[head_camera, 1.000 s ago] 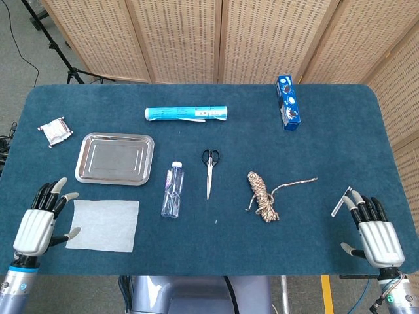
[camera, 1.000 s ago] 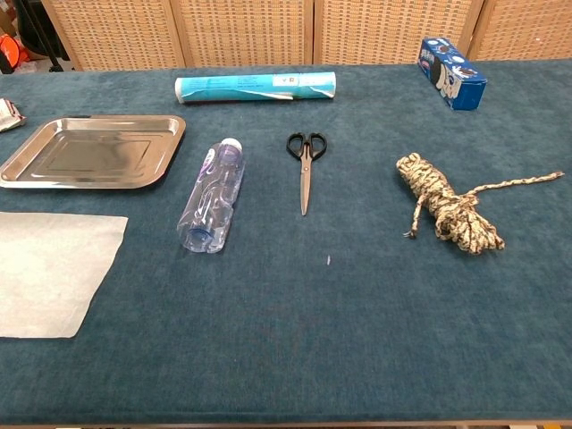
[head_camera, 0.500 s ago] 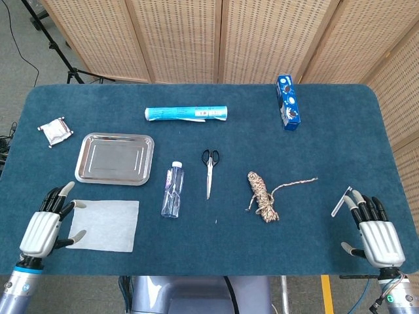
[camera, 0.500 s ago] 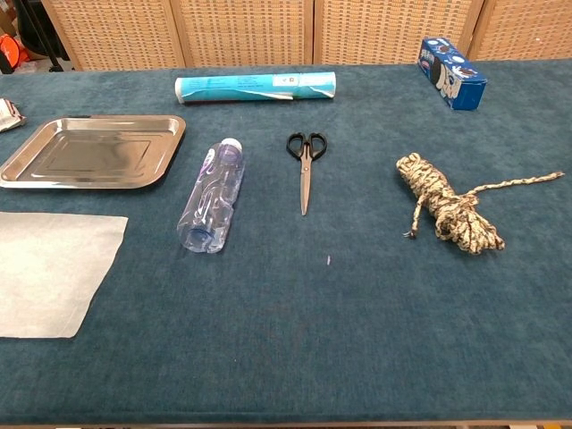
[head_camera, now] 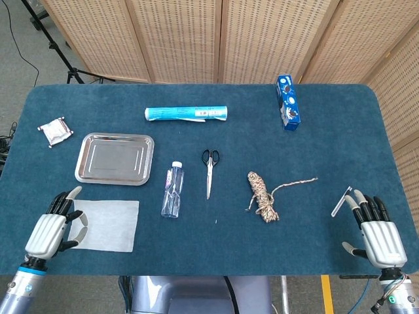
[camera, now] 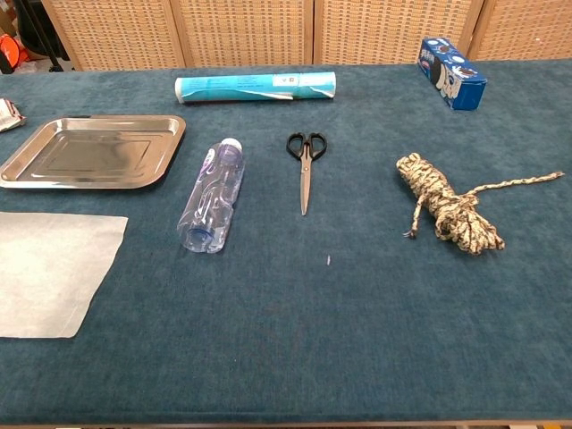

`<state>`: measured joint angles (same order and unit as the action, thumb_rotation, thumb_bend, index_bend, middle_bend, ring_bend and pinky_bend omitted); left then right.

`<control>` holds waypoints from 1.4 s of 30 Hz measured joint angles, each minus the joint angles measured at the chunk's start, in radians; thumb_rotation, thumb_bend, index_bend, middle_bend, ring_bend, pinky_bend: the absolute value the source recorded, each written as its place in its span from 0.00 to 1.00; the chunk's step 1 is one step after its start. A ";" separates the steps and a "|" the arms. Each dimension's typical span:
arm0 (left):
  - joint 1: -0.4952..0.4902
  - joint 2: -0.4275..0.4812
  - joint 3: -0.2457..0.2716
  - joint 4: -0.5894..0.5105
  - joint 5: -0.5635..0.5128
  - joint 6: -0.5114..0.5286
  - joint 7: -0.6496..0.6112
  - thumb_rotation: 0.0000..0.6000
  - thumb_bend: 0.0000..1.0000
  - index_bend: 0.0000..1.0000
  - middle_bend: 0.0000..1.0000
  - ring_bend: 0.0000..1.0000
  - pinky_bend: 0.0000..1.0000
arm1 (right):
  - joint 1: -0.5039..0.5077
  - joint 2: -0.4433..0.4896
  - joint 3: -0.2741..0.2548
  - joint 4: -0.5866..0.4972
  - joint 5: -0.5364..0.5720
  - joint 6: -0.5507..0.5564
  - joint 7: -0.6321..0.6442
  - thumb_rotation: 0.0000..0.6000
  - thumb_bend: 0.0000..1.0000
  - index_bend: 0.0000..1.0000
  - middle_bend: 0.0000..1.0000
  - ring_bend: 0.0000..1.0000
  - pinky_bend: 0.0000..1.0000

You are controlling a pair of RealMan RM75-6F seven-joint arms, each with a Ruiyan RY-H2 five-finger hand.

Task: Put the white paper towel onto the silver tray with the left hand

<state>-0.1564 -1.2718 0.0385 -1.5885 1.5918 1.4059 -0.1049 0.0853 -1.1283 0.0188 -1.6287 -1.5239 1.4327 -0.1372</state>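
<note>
- The flat white rectangular paper towel (head_camera: 105, 225) lies on the blue cloth-covered table (head_camera: 216, 140), long axis running 9 to 3 o'clock, just at 6 o'clock of the shiny rimmed silver metal tray (head_camera: 114, 159).
- The left hand (head_camera: 50, 231), fingers half curled and holding nothing, sits at the towel's 9 o'clock edge.
- The right hand (head_camera: 375, 230) rests with fingers apart, holding nothing.

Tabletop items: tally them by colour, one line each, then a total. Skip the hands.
White: 3, paper towel, small packet, thin stick
Silver: 1, tray
Clear: 1, bottle
Black-handled: 1, scissors
Blue: 2, roll, box
Tan: 1, rope
Total: 9
</note>
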 measured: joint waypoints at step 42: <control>0.033 0.102 0.029 -0.283 -0.119 -0.042 0.470 1.00 0.26 0.59 0.00 0.00 0.00 | -0.014 0.012 0.003 -0.003 -0.015 0.034 0.035 1.00 0.00 0.09 0.00 0.00 0.00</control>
<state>-0.1237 -1.1697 0.0674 -1.8716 1.4724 1.3643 0.3648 0.0711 -1.1161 0.0220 -1.6319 -1.5385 1.4669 -0.1019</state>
